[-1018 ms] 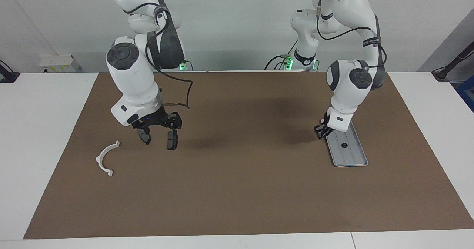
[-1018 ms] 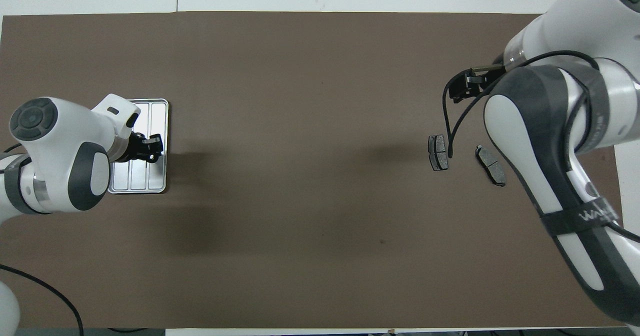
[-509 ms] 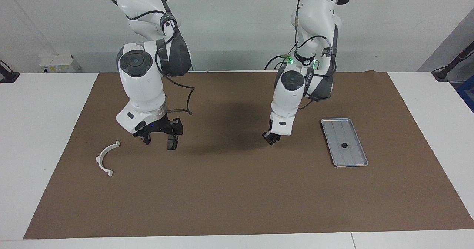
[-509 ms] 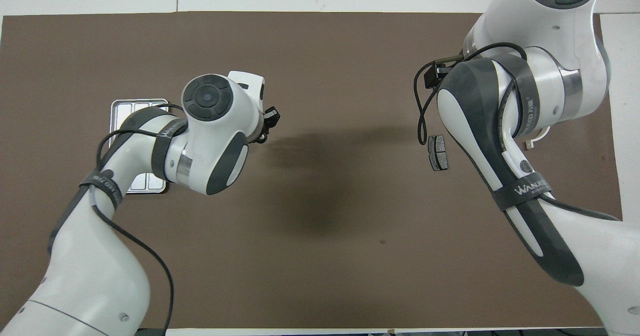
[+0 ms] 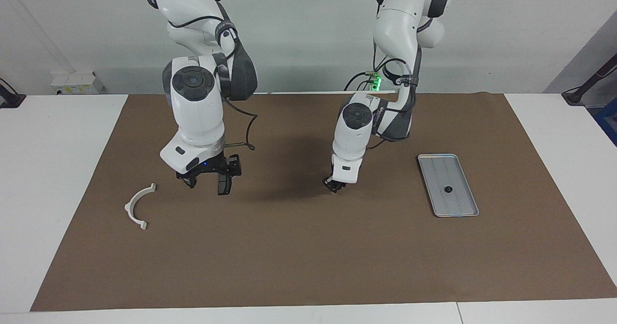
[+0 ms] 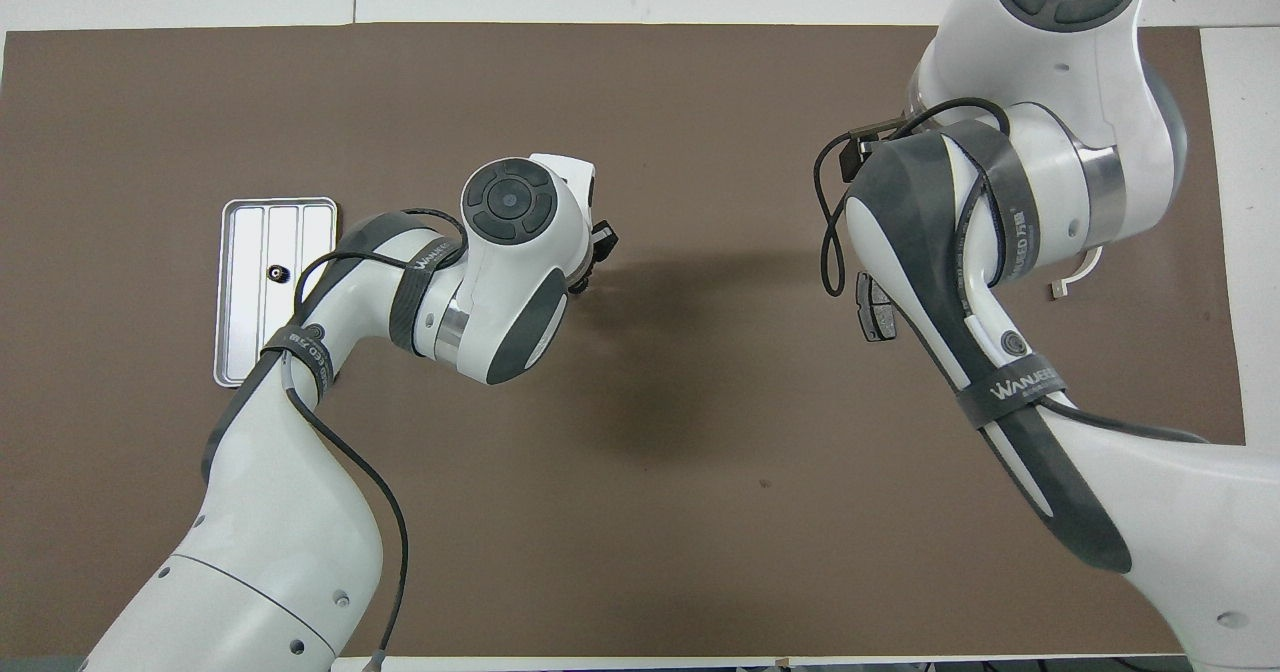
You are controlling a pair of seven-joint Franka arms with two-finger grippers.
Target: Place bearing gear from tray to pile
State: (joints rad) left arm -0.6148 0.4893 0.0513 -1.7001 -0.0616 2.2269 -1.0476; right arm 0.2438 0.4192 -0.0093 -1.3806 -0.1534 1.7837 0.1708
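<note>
The silver tray [image 5: 462, 207] lies on the brown mat toward the left arm's end, and one small dark bearing gear [image 5: 448, 189] sits in it; both also show in the overhead view, tray [image 6: 240, 352] and gear [image 6: 275, 273]. The pile lies toward the right arm's end: a white arc bracket [image 5: 137, 206] and a dark grey pad [image 5: 223, 185]; a second pad is mostly hidden. My left gripper [image 5: 334, 185] hangs low over the bare mat between tray and pile. It most likely holds something, hidden from view. My right gripper [image 5: 206, 173] hovers over the pads.
The brown mat [image 5: 308, 256] covers most of the white table. In the overhead view the right arm hides most of the pile; one pad [image 6: 872, 310] and an end of the arc [image 6: 1078, 274] show.
My left gripper has left the tray and travelled over the mat toward the pile. The gear in the tray has not moved. My right gripper has shifted slightly over the pads.
</note>
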